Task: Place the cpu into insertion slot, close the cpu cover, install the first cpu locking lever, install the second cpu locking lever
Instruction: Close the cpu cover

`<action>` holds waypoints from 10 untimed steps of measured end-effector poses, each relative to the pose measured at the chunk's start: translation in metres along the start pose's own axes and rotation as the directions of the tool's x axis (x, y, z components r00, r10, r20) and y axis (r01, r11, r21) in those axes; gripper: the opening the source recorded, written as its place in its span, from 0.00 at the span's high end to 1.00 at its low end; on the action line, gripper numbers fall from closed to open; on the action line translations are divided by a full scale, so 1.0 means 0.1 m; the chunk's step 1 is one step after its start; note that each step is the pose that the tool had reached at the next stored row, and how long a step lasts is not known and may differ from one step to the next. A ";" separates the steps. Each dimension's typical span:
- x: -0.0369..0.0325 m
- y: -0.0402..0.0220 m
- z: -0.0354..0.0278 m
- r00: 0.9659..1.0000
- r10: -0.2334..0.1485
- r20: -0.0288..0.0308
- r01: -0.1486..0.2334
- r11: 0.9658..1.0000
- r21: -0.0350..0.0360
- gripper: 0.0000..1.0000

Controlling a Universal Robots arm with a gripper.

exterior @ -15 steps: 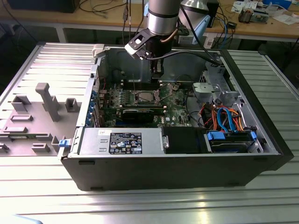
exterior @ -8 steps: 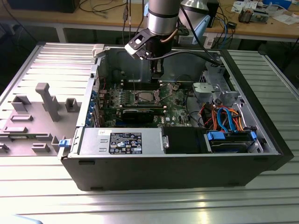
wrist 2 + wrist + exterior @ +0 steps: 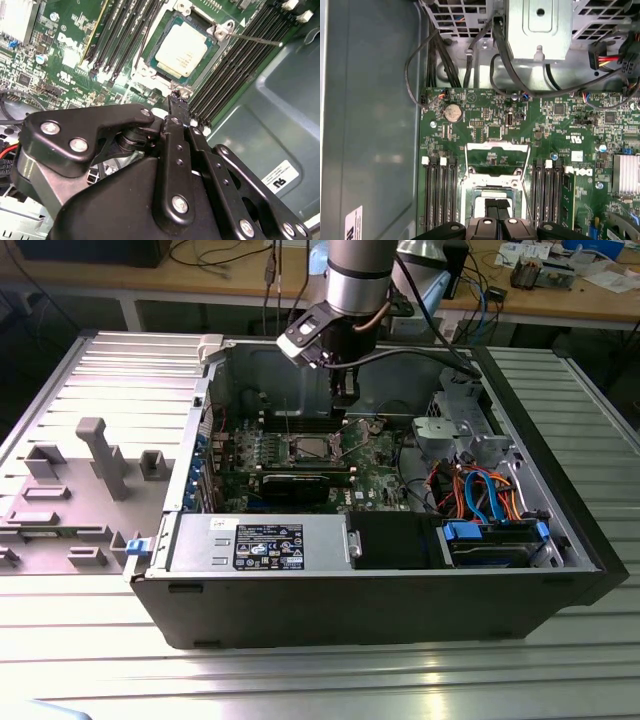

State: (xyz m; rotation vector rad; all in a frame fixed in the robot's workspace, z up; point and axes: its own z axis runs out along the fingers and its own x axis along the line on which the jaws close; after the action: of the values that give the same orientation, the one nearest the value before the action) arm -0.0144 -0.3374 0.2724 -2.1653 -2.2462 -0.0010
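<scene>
The robot arm reached down into an open computer case (image 3: 350, 610) lying on a ribbed metal table (image 3: 300, 680), its gripper (image 3: 345, 400) low over the green circuit board (image 3: 490, 115). In both wrist views the gripper (image 3: 175, 97) (image 3: 497, 205) had its two black fingers pressed together with nothing between them, their tips at the edge of the socket (image 3: 150, 70). Whether they touched it could not be told.

The chip (image 3: 182, 48) sat flat inside the socket, silver-grey top upward and square with the rim. In the exterior view the chip (image 3: 305, 447) lay just to the exterior view's left of the gripper.

The cover (image 3: 496, 146), a thin metal frame with a large window, was swung open away from the socket, with the board visible through it. A thin metal lever (image 3: 250, 38) stuck out from one corner of the socket across the long black memory slots (image 3: 235, 70) beside it, not latched down.

On the exterior view's left, a grey holder (image 3: 100, 455) with upright blocks stood on the table beside the case.
</scene>
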 end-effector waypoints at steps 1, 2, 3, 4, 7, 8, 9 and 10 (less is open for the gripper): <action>0.000 0.017 0.000 1.000 0.000 0.000 0.000 1.000 0.000 0.89; -0.001 0.034 -0.001 1.000 0.000 0.000 0.000 1.000 0.000 0.89; -0.001 0.053 -0.001 1.000 0.000 0.000 0.000 1.000 0.000 0.89; -0.002 0.070 -0.001 1.000 0.000 0.000 0.000 1.000 0.000 0.89; -0.003 0.111 -0.002 1.000 0.000 0.000 0.000 1.000 0.000 0.89; -0.003 0.126 -0.002 1.000 0.000 0.000 0.000 1.000 0.000 0.89; -0.003 0.143 -0.002 1.000 0.000 0.000 0.000 1.000 0.000 0.89; -0.003 0.154 -0.002 1.000 0.000 0.000 0.000 1.000 0.000 0.89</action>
State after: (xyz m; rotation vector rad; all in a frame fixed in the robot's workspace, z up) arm 0.0011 -0.3372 0.2724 -2.1652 -2.2462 -0.0010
